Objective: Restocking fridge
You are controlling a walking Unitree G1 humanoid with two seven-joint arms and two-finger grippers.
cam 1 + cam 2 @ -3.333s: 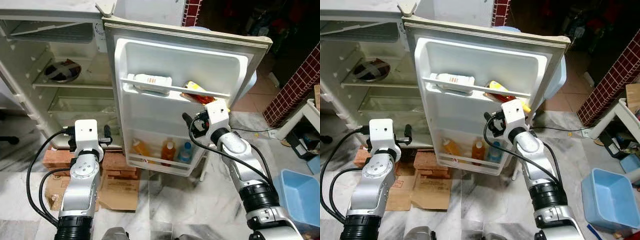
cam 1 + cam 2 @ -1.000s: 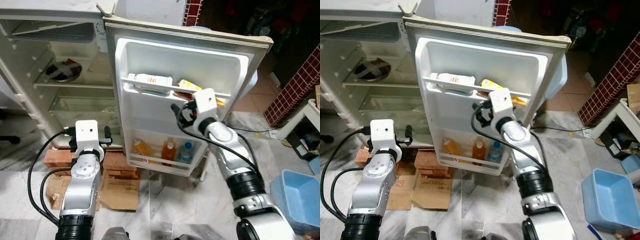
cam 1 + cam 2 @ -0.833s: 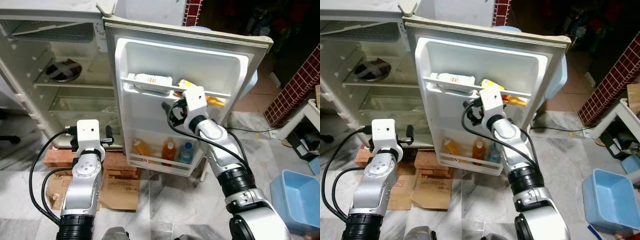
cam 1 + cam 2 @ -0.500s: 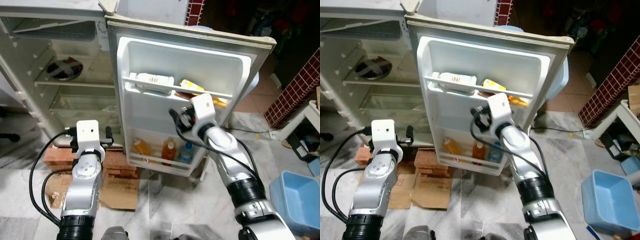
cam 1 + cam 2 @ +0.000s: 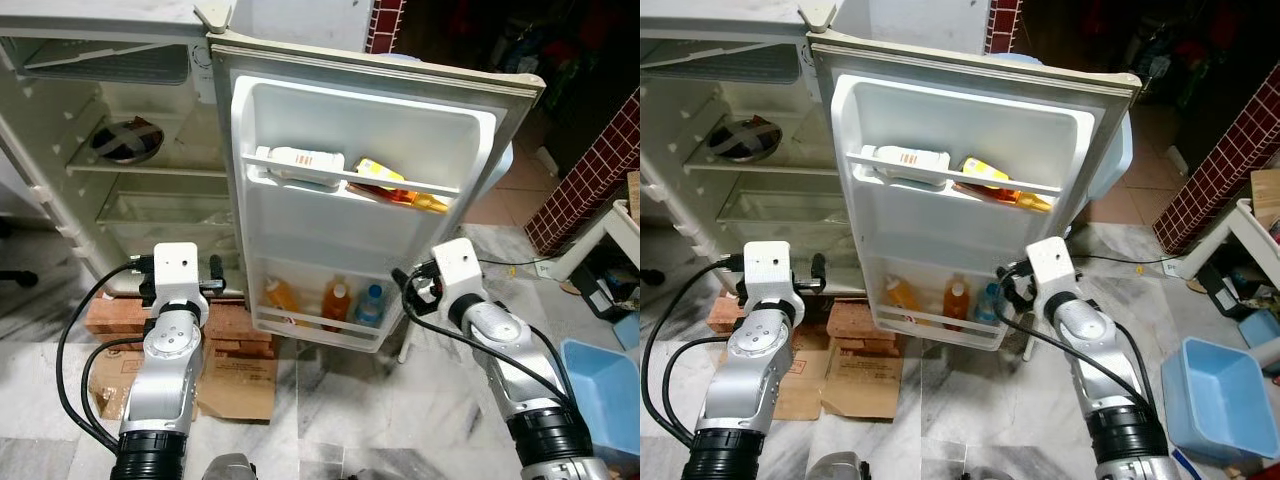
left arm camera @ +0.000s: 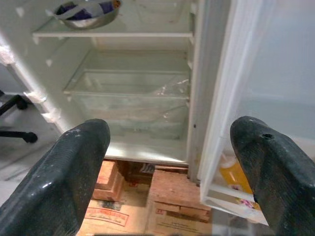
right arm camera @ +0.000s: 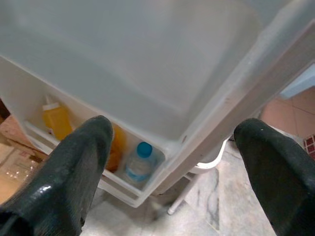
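Fridge (image 5: 120,150) stands open, door (image 5: 370,190) swung wide toward robot. Door upper rack: white bottle lying on its side at L, yellow/orange sauce bottle tilted beside it at R, the two near but apart. Door bottom rack: orange bottle (image 5: 280,296) leaning, orange bottle w/ pale cap (image 5: 336,300) upright, clear water bottle w/ blue cap (image 5: 371,305) upright, in a row L to R.

Fridge interior: metal bowl (image 6: 87,11) on a mid shelf, contents dark, can't ID. Clear crisper drawer (image 6: 130,96) below. Fridge sits on red bricks (image 5: 110,315); flattened cardboard (image 5: 235,380) on marble floor (image 5: 340,410) in front.

R gripper (image 7: 172,162): raised near lower R edge of door, level w/ bottom rack, not touching it. Jaws spread wide, nothing between them; wrist view looks past them at blue-cap bottle.

L gripper (image 6: 172,167): held up in front of fridge opening, low, near the bricks. Jaws wide apart, empty.

Blue plastic bin (image 5: 605,390) on floor at far R, well apart from fridge. Red tiled wall (image 5: 590,175) behind it.
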